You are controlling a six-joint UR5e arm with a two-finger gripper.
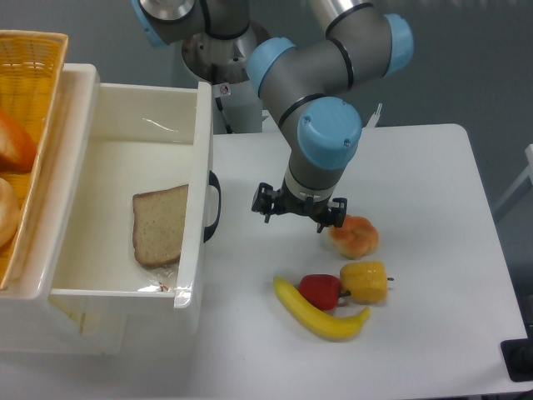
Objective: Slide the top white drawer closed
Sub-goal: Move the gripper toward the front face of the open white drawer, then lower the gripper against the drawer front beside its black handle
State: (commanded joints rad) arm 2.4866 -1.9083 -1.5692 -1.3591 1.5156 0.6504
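White table (416,167), top white drawer (196,250) open, 1 bread slice (160,225) inside

The yellow wicker basket (29,75) is cut off by the left and top edges. The gripper (300,210) fingertips are too small to tell if they are apart.

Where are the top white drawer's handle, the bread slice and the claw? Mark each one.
top white drawer handle (214,207): fixed camera, middle of the black curved grip.
bread slice (160,225): fixed camera, centre of the crumb.
claw (298,217): fixed camera, midway between fingertips.
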